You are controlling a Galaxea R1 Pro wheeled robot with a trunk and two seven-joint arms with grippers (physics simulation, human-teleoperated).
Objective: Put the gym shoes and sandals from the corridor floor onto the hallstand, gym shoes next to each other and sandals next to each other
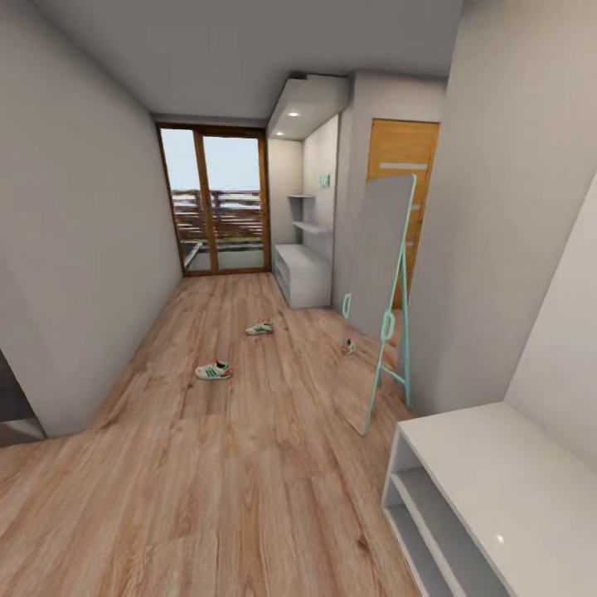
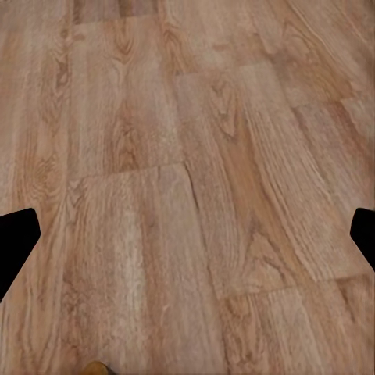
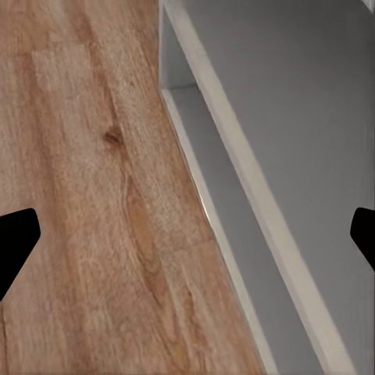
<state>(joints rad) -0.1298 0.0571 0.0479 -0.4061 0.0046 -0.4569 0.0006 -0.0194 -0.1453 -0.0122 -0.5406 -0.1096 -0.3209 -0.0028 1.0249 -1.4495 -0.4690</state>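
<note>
Two gym shoes lie apart on the wood corridor floor (image 1: pixel 207 497) in the head view: one (image 1: pixel 214 371) nearer and to the left, the other (image 1: pixel 259 328) farther on. The hallstand (image 1: pixel 303 274), pale grey with wall shelves above it, stands far down the right wall. The sandals are out of view. My left gripper (image 2: pixel 187 242) hangs open over bare planks (image 2: pixel 156 156). My right gripper (image 3: pixel 187 242) is open too, above the floor edge beside a grey shelf unit (image 3: pixel 258 195). Nothing sits between either pair of fingers.
A tall teal-framed mirror (image 1: pixel 380 265) leans at the right, with a small shoe image (image 1: pixel 348 347) low in it. Close at the right is a low pale-grey unit (image 1: pixel 489 464) with two open shelves. Glass doors (image 1: pixel 217 203) end the corridor. A wooden door (image 1: pixel 406 166) lies behind the mirror.
</note>
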